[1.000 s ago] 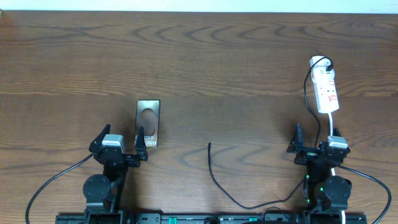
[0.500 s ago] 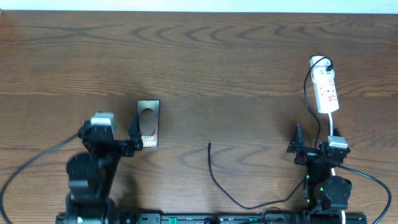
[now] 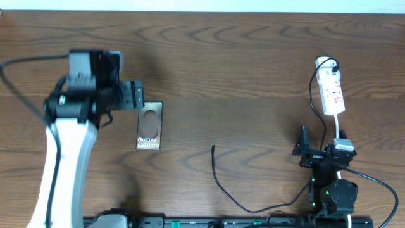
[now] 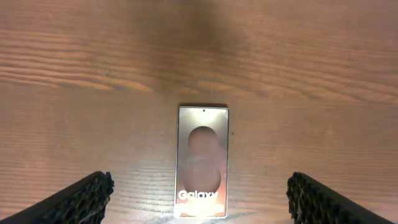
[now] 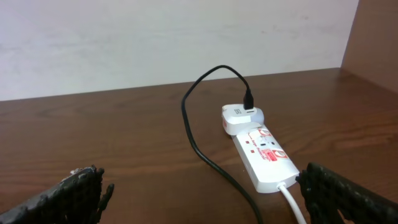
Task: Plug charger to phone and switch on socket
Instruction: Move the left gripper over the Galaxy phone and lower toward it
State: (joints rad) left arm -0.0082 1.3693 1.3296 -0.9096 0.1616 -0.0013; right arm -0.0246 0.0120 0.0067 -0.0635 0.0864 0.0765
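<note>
**Phone approach in hand; phone not plugged in, nothing gripped**

Judged as the opening step: securing the phone (image 3: 149, 126) ahead of plugging. Recommend lowering straight down and spanning the two long sides. Recommend keeping clear of the near short edge by the lettering, presumed to carry the port; cannot confirm the port from either view. Advise seating the pads squarely to stop any skid on the bare surface (image 3: 240, 57). Advise leaving that near edge turned toward the free tip of the charger (image 3: 213, 147), which lies apart to the phone's right.

Nearest: found the right claw (image 3: 320, 142) well above the table at the near edge, spread to its widest, gripping nothing, with the charger running just past it.

Farther out: found the left claw (image 3: 131, 95) high above the phone's far end, spread wide, phone framed between the fingers in the wrist view, no contact, nothing held.

Farthest: noted the socket (image 3: 332, 94) at the right rear, well apart from the phone, with the charger seated in the white plug at its far end. Switch state not legible.
</note>
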